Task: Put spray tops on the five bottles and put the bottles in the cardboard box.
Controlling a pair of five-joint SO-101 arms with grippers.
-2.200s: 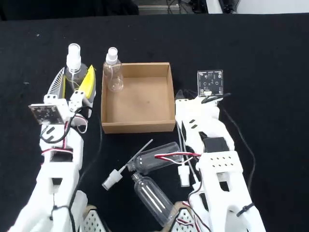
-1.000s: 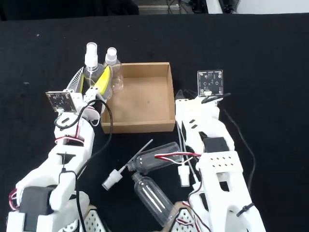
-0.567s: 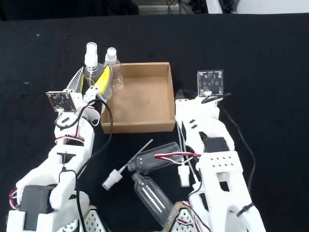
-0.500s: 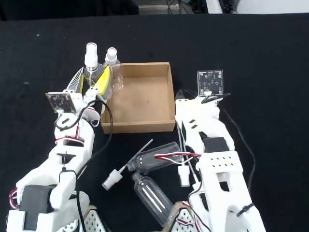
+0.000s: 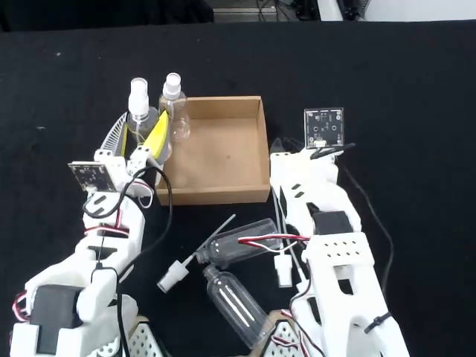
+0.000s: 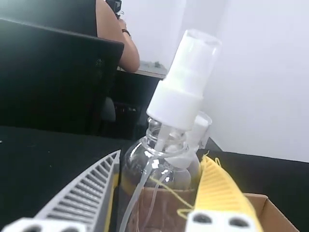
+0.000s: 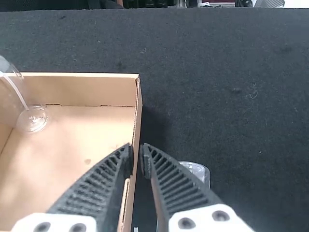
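My left gripper (image 5: pixel 137 136) is shut on a clear bottle (image 5: pixel 140 121) with a white spray top (image 6: pixel 186 92), held upright just outside the left wall of the cardboard box (image 5: pixel 212 195). A second capped bottle (image 5: pixel 174 111) stands in the box's far left corner, close behind the held one (image 6: pixel 159 179). My right gripper (image 7: pixel 135 152) is shut and empty, low over the box's right wall (image 7: pixel 136 111). Two uncapped bottles (image 5: pixel 245 242) (image 5: pixel 234 301) lie in front of the box. Beside them lie two loose spray tops (image 5: pixel 175 277) (image 5: pixel 282 269).
Black cloth covers the table (image 5: pixel 387 89). The right arm (image 5: pixel 327 223) stretches along the box's right side, partly over the lying bottles. A small clear round object (image 7: pixel 194 171) lies on the cloth just right of the box.
Over two seconds the left gripper carried its bottle right, up against the box's left wall. In the last half second it lowered the bottle slightly. The right arm stayed still.
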